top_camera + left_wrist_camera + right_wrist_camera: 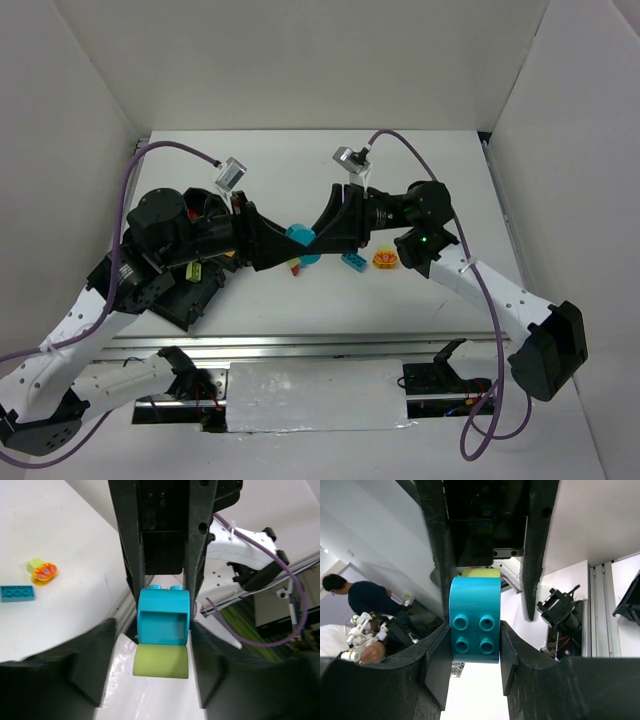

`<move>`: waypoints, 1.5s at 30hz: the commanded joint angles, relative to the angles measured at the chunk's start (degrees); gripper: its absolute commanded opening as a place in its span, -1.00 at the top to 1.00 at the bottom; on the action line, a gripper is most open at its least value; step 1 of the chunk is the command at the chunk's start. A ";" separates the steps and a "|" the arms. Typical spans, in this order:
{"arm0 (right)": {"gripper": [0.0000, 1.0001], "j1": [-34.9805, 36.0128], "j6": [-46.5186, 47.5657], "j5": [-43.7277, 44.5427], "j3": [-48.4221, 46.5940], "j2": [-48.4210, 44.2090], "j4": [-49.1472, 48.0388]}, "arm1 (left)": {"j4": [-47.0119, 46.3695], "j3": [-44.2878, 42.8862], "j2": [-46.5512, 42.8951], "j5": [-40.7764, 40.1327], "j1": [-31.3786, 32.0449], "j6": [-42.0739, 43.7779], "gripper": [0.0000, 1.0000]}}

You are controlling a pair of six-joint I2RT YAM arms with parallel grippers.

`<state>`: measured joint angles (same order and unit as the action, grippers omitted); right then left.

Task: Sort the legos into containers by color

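Note:
A cyan-blue brick (299,236) with a lime green brick (161,661) joined to it is held in the air between both arms at the table's middle. My right gripper (475,635) is shut on the cyan brick (475,622), pads against both its sides. My left gripper (159,645) is open around the green end, with gaps on both sides. In the top view the left gripper (290,248) and the right gripper (312,236) meet tip to tip. The black tray (190,300) lies under my left arm, mostly hidden, with a yellow brick (195,271) showing in it.
On the table below lie a red brick (296,266), a flat cyan brick (353,261) and an orange piece (385,260). The left wrist view shows the flat cyan brick (17,593) and the orange piece (45,572) next to a lime brick (35,564). White walls enclose three sides.

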<state>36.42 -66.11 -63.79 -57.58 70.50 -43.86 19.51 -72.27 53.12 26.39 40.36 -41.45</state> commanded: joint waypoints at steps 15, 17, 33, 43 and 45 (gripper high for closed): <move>1.00 -2.23 1.95 3.76 0.71 -3.97 0.44 | -7.20 2.84 -3.20 1.90 -0.28 0.76 -0.01; 1.00 -2.24 2.47 4.37 0.72 -4.05 1.14 | -7.46 2.40 -2.50 2.96 -0.19 0.67 -0.03; 1.00 -20.15 5.80 1.21 5.20 -6.25 5.95 | 8.60 -2.08 -2.32 -13.62 -0.37 6.91 1.00; 1.00 -23.15 26.73 7.89 0.10 -9.41 36.56 | 44.35 -1.39 4.69 -53.62 -12.98 -13.10 1.00; 1.00 -23.15 26.12 7.89 0.63 -9.85 36.13 | 48.26 1.24 5.15 -55.13 -16.96 -15.94 1.00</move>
<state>13.23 -43.31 -57.06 -55.18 62.35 -11.25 53.89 -73.32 56.55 -16.43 28.38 -48.62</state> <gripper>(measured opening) 0.441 0.484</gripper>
